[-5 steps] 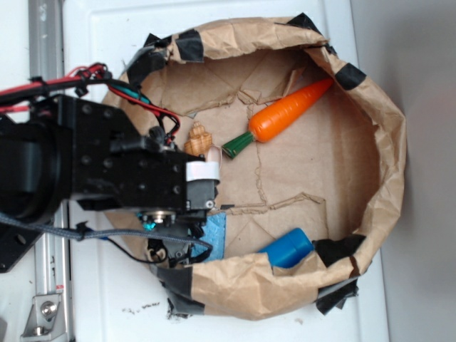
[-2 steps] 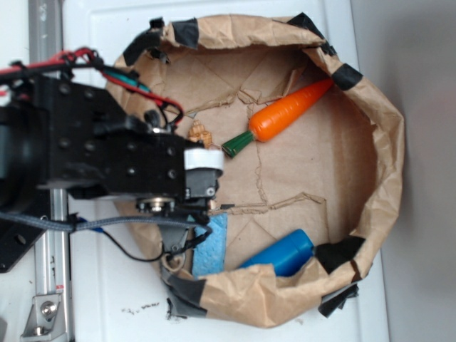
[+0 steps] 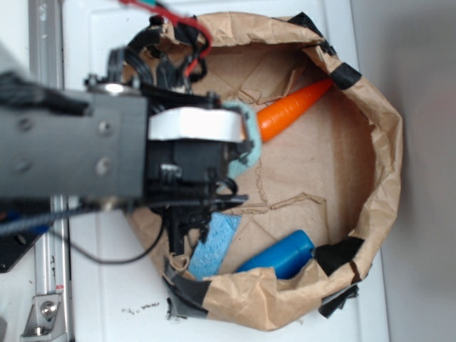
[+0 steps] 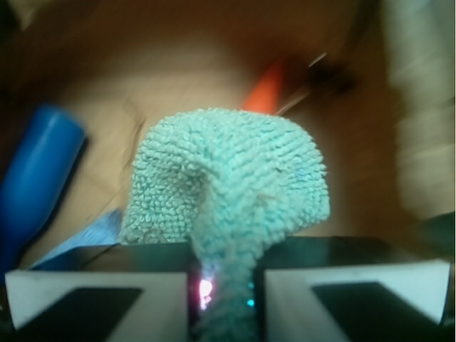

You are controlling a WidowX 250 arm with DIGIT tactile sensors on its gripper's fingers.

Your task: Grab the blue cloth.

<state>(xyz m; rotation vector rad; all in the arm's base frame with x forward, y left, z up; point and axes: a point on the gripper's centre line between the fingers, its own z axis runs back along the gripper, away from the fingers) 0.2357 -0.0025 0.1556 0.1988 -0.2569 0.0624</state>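
Though blurred, end effector [image 4: 224, 285] pinching blue cloth [image 4: 228, 185], carrot [image 3: 292, 108] half hidden.

A robot lab's test station, not a home or a shop.

We see a plain white counter [image 3: 100, 285] with a metal rail [image 3: 48, 271] bolted along its edge, and on it a makeshift pen of crumpled brown paper [image 3: 385, 142] patched with strips of black tape [image 3: 347, 74]. We take the loose red and black wiring [image 3: 187, 53] on the black robot arm [image 3: 71, 153] as bench hardware. Inside the pen lie mismatched props: a toy carrot [image 3: 292, 110], a blue bottle [image 3: 281, 256] and a blue sponge [image 3: 214, 246]. From the wrist view we see the same brown paper floor [image 4: 178, 78], blurred, beyond the tool [image 4: 224, 288].
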